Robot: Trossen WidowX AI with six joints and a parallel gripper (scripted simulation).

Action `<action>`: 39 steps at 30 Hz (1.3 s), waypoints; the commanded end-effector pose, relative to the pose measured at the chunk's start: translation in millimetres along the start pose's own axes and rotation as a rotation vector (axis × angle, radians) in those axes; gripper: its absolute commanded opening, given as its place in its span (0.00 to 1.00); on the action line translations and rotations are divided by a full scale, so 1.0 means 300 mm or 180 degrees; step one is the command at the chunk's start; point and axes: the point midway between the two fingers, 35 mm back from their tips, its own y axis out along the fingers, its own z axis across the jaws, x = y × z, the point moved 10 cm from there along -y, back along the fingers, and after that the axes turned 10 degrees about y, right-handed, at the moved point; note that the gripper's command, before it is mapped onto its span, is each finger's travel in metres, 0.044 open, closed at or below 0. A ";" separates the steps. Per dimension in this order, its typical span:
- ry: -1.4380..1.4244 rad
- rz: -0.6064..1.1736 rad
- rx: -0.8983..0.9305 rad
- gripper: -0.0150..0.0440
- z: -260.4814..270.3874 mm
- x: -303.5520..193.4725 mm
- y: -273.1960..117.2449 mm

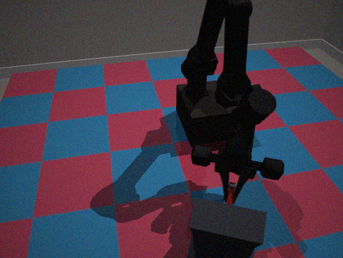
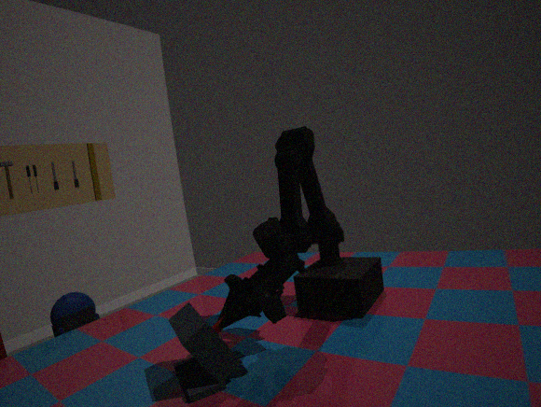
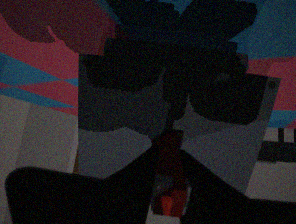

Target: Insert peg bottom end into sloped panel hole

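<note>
Lettering, brand marks, numerals and signs: none legible in the top, exterior or wrist view. Surfaces in all three views are dark and grainy; any finer marking on them cannot be made out.

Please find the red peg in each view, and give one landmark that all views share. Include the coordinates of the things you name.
Top: the peg (image 1: 230,196) (image 2: 217,326) (image 3: 169,165) is right of centre, below the middle.
Exterior: left of centre, low, a small red bit.
Wrist: bottom, just right of centre.
Shared landmark: the panel (image 1: 229,217) (image 2: 198,336) (image 3: 112,150).
</note>
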 end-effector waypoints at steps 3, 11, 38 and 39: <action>-0.0001 -0.0002 0.0001 0.25 0.001 0.001 -0.001; -0.0001 -0.0002 0.0001 0.57 0.001 0.001 -0.001; 0.0001 -0.0009 -0.0003 1.00 -0.012 -0.005 -0.073; 0.0002 -0.0009 -0.0004 1.00 -0.012 -0.005 -0.077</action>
